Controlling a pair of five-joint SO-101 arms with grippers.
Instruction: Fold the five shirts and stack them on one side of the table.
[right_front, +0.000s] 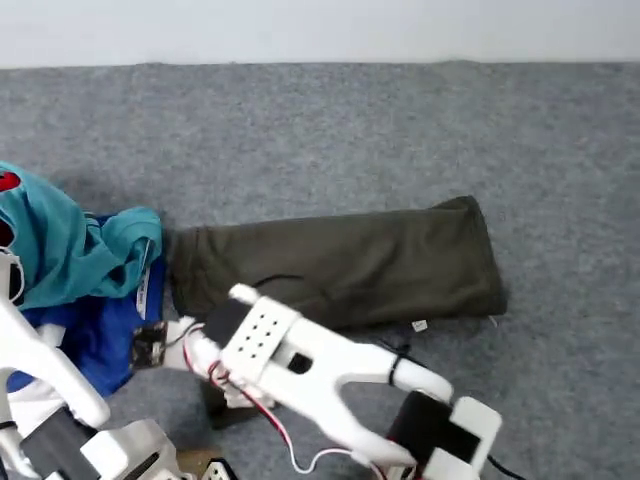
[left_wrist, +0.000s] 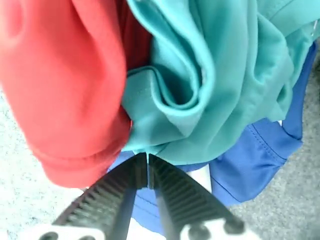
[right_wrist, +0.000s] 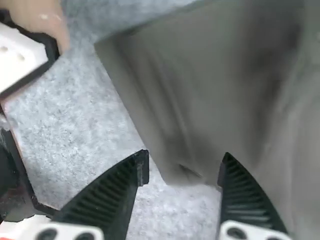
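A dark olive shirt (right_front: 340, 265) lies folded into a long strip across the middle of the table. At the left, a teal shirt (right_front: 60, 245) is bunched on top of a blue shirt (right_front: 100, 335), with a red shirt (left_wrist: 60, 85) beside them. My left gripper (left_wrist: 148, 162) is shut, its tips at the lower edge of the teal shirt (left_wrist: 210, 85), whose folds gather toward them. My right gripper (right_wrist: 182, 172) is open just above the table. A near corner of the olive shirt (right_wrist: 210, 95) sits between its fingers. The right arm (right_front: 270, 340) reaches over the strip's near left end.
Grey felt (right_front: 400, 130) covers the table up to a white wall at the back, with open room behind and to the right of the olive strip. The white body of the left arm (right_wrist: 20, 55) stands close to my right gripper.
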